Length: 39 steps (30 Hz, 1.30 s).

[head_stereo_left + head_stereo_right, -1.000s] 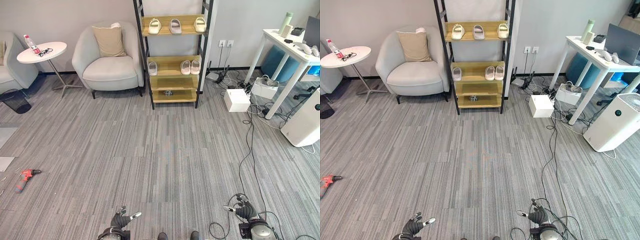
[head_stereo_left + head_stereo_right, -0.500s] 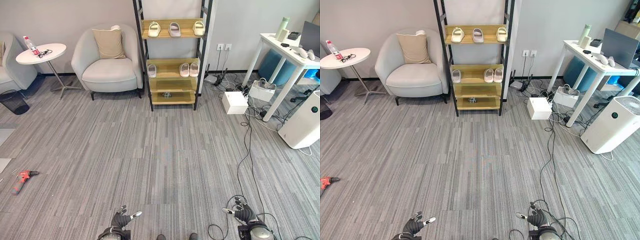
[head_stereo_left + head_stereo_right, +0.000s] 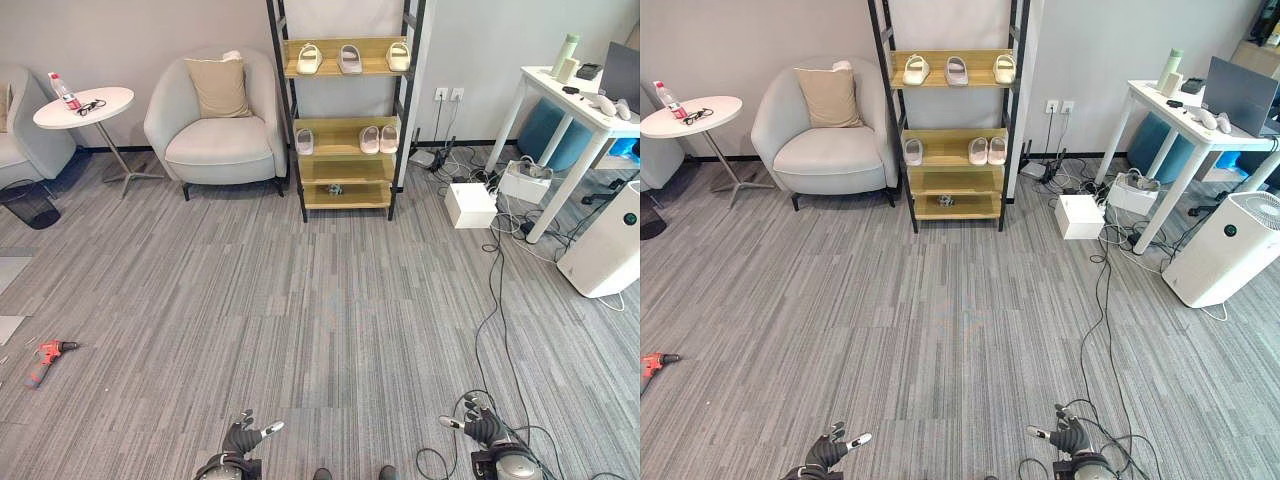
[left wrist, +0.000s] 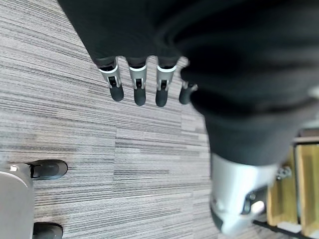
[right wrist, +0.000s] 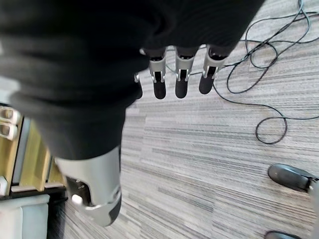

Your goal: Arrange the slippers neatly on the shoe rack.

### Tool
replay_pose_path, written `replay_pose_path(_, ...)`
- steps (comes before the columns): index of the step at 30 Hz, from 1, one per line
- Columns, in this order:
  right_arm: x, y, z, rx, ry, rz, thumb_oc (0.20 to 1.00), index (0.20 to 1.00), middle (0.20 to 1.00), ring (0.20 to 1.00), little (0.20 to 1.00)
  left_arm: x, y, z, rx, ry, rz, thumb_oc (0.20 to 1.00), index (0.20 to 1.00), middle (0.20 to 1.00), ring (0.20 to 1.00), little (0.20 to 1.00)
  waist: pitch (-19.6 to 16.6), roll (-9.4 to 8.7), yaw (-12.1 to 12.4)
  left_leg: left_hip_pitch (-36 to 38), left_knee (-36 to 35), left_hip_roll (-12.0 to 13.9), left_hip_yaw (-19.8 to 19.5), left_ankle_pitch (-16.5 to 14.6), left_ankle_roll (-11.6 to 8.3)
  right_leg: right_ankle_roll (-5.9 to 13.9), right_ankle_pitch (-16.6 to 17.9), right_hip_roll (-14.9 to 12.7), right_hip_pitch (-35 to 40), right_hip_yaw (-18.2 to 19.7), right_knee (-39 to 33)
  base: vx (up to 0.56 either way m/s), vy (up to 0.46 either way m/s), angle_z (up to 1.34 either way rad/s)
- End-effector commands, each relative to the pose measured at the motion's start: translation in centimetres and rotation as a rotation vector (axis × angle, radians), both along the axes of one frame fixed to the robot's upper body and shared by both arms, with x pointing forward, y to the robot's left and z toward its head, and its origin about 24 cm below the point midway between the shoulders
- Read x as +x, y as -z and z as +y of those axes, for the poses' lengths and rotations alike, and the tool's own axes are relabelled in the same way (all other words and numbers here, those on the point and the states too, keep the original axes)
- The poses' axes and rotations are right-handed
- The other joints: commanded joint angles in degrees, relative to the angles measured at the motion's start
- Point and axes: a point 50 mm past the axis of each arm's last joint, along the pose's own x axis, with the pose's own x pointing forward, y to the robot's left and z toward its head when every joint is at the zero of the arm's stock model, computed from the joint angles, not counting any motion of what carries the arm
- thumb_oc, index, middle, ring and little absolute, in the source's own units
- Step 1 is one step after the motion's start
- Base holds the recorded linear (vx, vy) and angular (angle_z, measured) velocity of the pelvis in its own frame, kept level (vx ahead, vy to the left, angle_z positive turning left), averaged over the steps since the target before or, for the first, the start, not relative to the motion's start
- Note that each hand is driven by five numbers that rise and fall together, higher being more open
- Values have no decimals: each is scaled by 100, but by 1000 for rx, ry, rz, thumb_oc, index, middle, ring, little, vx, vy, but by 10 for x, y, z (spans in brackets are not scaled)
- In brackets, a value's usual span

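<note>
The wooden shoe rack (image 3: 348, 128) with black posts stands far ahead against the wall. Three pale slippers lie on its top shelf (image 3: 350, 57). On the middle shelf one slipper (image 3: 305, 141) lies apart on the left, and a pair (image 3: 379, 138) sits on the right. A small dark thing (image 3: 336, 187) lies on the shelf below. My left hand (image 3: 241, 439) and right hand (image 3: 481, 429) hang low over the carpet, far from the rack. Both are open and hold nothing, with straight fingers (image 4: 138, 89) (image 5: 179, 82) in the wrist views.
A grey armchair (image 3: 215, 120) with a cushion stands left of the rack, a round side table (image 3: 84, 105) further left. Right of the rack are a white box (image 3: 472, 203), a white desk (image 3: 575, 95) and an air purifier (image 3: 608, 252). Cables (image 3: 497, 300) trail over the carpet; a red drill (image 3: 45, 358) lies at left.
The whole picture has shifted slightly since a second ago, so the camera moved. Both hands hang as before and nothing on the rack has changed.
</note>
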Motion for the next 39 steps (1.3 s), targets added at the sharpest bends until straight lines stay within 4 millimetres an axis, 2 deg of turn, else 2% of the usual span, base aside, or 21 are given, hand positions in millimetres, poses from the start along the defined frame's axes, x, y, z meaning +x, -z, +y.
replay_pose_path(1, 21, -9, 1, -7, -34, -65, 1000, 1000, 1000, 1000, 1000, 29, -11, 1, 8, 18, -85, 1000, 1000, 1000, 1000, 1000, 200, -142, 9, 95, -6, 218, -125, -360, -324, 561, -649, -475, 259, 28, 7, 17, 17, -3)
replay_pose_path(8, 29, -14, -3, -18, -48, -82, 1000, 1000, 1000, 1000, 1000, 31, -16, 11, 15, 6, -112, 1000, 1000, 1000, 1000, 1000, 389, -209, 29, -62, 90, 142, -107, -389, -219, 590, -636, -557, 151, 58, 73, 28, 58, -1)
replay_pose_path(10, 34, -18, -4, -17, -47, -103, 1000, 1000, 1000, 1000, 1000, 32, -17, 16, 9, -26, -122, 1000, 1000, 1000, 1000, 1000, 477, -210, 37, -274, 305, 81, -123, -471, -114, 635, -805, -665, -174, 82, 681, -20, 196, 0)
replay_pose_path(11, 40, -22, -3, -8, -45, -126, 1000, 1000, 1000, 1000, 1000, 36, -20, 20, -2, -66, -143, 1000, 1000, 1000, 1000, 1000, 588, -194, 15, -419, 431, 1, -180, -520, -20, 718, -863, -731, -613, 155, 1427, -46, 188, -6)
replay_pose_path(12, 40, -22, -3, -8, -45, -126, 1000, 1000, 1000, 1000, 1000, 36, -20, 20, -2, -66, -143, 1000, 1000, 1000, 1000, 1000, 581, -199, 16, -433, 439, -5, -178, -522, -18, 720, -875, -738, -636, 160, 1452, -23, 207, -2)
replay_pose_path(15, 41, -21, 0, 2, -40, -127, 1000, 1000, 1000, 1000, 1000, 38, -22, 23, -21, -115, -156, 1000, 1000, 1000, 1000, 1000, 751, -151, -53, -367, 454, -66, -182, -619, 126, 812, -641, -878, -1231, 256, 2661, 42, 172, 8)
replay_pose_path(16, 40, -20, 2, 7, -39, -124, 1000, 1000, 1000, 1000, 1000, 38, -21, 23, -27, -129, -157, 1000, 1000, 1000, 1000, 1000, 828, -124, -84, -286, 443, -61, -166, -657, 151, 823, -509, -880, -1378, 279, 2988, 181, 155, -5)
replay_pose_path(17, 38, -19, 2, 10, -39, -118, 1000, 1000, 1000, 1000, 1000, 39, -22, 24, -27, -130, -163, 1000, 1000, 1000, 1000, 1000, 900, -109, -117, -113, 367, -60, -193, -709, 141, 803, -452, -754, -1730, 324, 3127, 163, 100, -8)
replay_pose_path(19, 37, -19, 1, 7, -40, -113, 1000, 1000, 1000, 1000, 1000, 41, -23, 24, -32, -133, -173, 1000, 1000, 1000, 1000, 1000, 957, -122, -135, 12, 309, -76, -209, -741, 127, 784, -474, -691, -1849, 272, 2949, 235, -8, 2)
replay_pose_path(20, 39, -20, -2, 0, -34, -121, 1000, 1000, 1000, 1000, 1000, 46, -26, 24, -34, -134, -194, 1000, 1000, 1000, 1000, 1000, 1017, -189, -194, 234, 192, -147, -253, -833, 85, 750, -338, -644, -2008, 111, 2148, 273, -56, 7)
replay_pose_path(21, 39, -20, -2, -1, -34, -121, 1000, 1000, 1000, 1000, 1000, 46, -26, 23, -35, -134, -194, 1000, 1000, 1000, 1000, 1000, 1036, -174, -200, 266, 182, -130, -261, -838, 81, 748, -338, -629, -1969, 96, 2128, 385, -131, 7)
replay_pose_path(22, 38, -20, -3, -4, -29, -119, 1000, 1000, 1000, 1000, 1000, 48, -25, 24, -35, -145, -185, 1000, 1000, 1000, 1000, 1000, 1024, -244, -255, 492, 95, -151, -312, -948, 40, 757, -180, -606, -2060, -90, 1537, 200, -78, 2)
replay_pose_path(26, 27, -16, -8, 1, 5, -98, 1000, 1000, 1000, 1000, 1000, 48, -23, 24, -33, -139, -163, 1000, 1000, 1000, 1000, 1000, 883, -228, -419, 719, 137, -23, -451, -1109, -98, 704, -249, -524, -1879, -72, 1336, 296, -129, 13)
replay_pose_path(28, 22, -14, -11, 13, 34, -88, 1000, 1000, 1000, 1000, 1000, 49, -23, 24, -26, -137, -163, 1000, 1000, 1000, 1000, 1000, 762, -212, -462, 713, 265, 92, -372, -1163, -186, 548, -321, -401, -1740, -94, 1322, 337, -185, 58)
replay_pose_path(30, 16, -15, -18, 16, 61, -87, 1000, 1000, 1000, 1000, 1000, 47, -22, 25, -31, -137, -154, 1000, 1000, 1000, 1000, 1000, 648, -183, -530, 551, 911, 242, -306, -1045, -402, 375, -477, -269, -1502, -161, 1240, 333, -203, 26)
replay_pose_path(31, 15, -15, -22, 18, 70, -91, 1000, 1000, 1000, 1000, 1000, 49, -23, 26, -31, -135, -158, 1000, 1000, 1000, 1000, 1000, 669, -188, -535, 397, 1373, 273, -281, -852, -519, 303, -544, -214, -1364, -163, 1211, 275, -203, 19)
replay_pose_path(33, 13, -17, -27, 6, 68, -93, 1000, 1000, 1000, 1000, 1000, 51, -24, 23, -45, -135, -171, 1000, 1000, 1000, 1000, 1000, 775, -241, -461, -15, 2190, 207, -358, -561, -598, 171, -650, -180, -1119, -98, 1120, 235, -203, 14)
replay_pose_path(34, 15, -21, -30, 2, 67, -110, 1000, 1000, 1000, 1000, 1000, 52, -24, 23, -53, -157, -178, 1000, 1000, 1000, 1000, 1000, 856, -311, -378, -357, 2934, 81, -521, -191, -670, 49, -704, -174, -961, -16, 1066, 247, -198, -15)
replay_pose_path(37, 16, -21, -30, 0, 62, -106, 1000, 1000, 1000, 1000, 1000, 51, -24, 23, -57, -166, -177, 1000, 1000, 1000, 1000, 1000, 874, -361, -316, -638, 3098, 91, -502, -129, -625, -11, -816, -170, -817, 44, 1019, 196, -112, -26)
replay_pose_path(38, 17, -21, -31, -5, 67, -106, 1000, 1000, 1000, 1000, 1000, 51, -22, 22, -58, -166, -164, 1000, 1000, 1000, 1000, 1000, 905, -444, -242, -1069, 2969, 133, -350, -255, -539, -6, -899, -213, -620, 92, 927, 232, -96, -21)
replay_pose_path(39, 17, -21, -31, -5, 67, -106, 1000, 1000, 1000, 1000, 1000, 51, -22, 22, -58, -166, -164, 1000, 1000, 1000, 1000, 1000, 916, -436, -232, -1065, 2994, 144, -344, -278, -538, -6, -905, -203, -610, 98, 930, 249, -74, -6)
